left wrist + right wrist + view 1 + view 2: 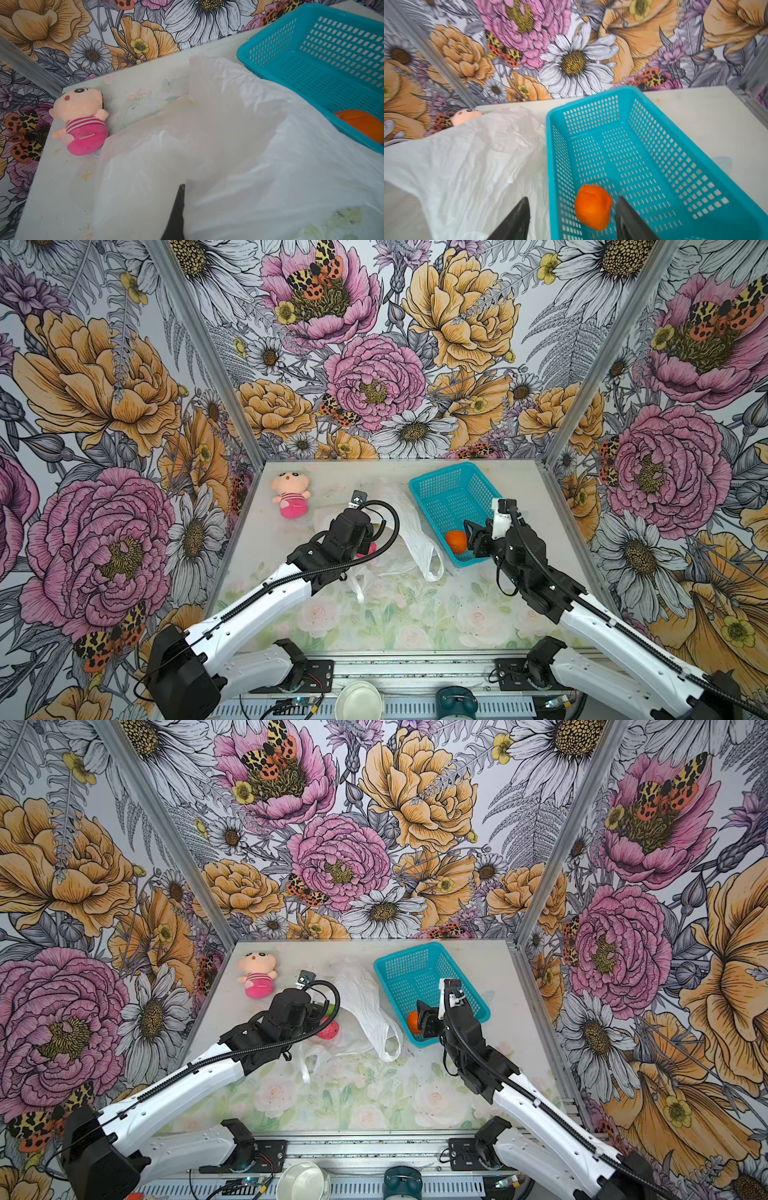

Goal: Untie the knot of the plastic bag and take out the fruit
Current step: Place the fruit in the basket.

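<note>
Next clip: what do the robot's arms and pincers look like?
The left arm and right arm have white shell links with black joints and wrists. A black ribbed cable runs along each, looping at the wrist. The right pincer has dark, tapered fingers; a white block sits behind it.

Nothing legible in any view; no words, brands, labels or numbers on basket [440, 485], bag [409, 531] or doll [291, 493]. Only stripes on the doll; only printed flowers and moths on the walls [374, 364].
</note>
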You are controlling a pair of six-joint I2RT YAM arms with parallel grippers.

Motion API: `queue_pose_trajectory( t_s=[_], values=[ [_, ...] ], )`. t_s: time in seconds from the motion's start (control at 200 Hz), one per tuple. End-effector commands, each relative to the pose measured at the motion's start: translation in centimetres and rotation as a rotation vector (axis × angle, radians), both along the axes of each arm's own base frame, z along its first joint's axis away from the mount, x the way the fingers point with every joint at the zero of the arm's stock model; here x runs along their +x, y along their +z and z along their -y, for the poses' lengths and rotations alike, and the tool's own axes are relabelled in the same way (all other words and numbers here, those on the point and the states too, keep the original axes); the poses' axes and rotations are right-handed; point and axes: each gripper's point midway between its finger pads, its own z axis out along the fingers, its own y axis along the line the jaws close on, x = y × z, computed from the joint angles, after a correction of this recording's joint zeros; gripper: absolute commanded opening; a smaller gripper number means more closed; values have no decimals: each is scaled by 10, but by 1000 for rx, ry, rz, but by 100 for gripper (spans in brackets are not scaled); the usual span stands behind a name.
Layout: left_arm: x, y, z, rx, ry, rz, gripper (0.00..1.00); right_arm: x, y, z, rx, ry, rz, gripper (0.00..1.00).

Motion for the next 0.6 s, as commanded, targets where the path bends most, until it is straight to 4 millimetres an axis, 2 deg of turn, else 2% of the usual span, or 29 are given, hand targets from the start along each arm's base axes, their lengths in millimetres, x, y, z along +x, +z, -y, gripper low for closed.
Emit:
queue_pose_trajectory(
  t_s=[0.0, 0.05, 0.245, 0.365, 0.475, 0.595],
  values=[
    [-1, 3, -2, 5, 12, 9, 0, -19, 23, -13, -31, 67, 85, 65],
    [-2, 3, -2, 5, 13, 10, 0, -25, 30, -23, -48, 101, 109, 63],
    [-1, 4, -3, 1, 19, 15, 0, -68, 48, -92, -152, 309, 207, 61],
    [0, 1, -3, 11, 19, 7, 0, -94, 52, -136, -216, 428, 279, 61],
    [1, 1, -2, 14, 20, 6, 0, -109, 40, -175, -297, 523, 291, 62],
    [1, 1, -3, 10, 21, 5, 0, -105, 18, -203, -366, 542, 263, 62]
  ],
)
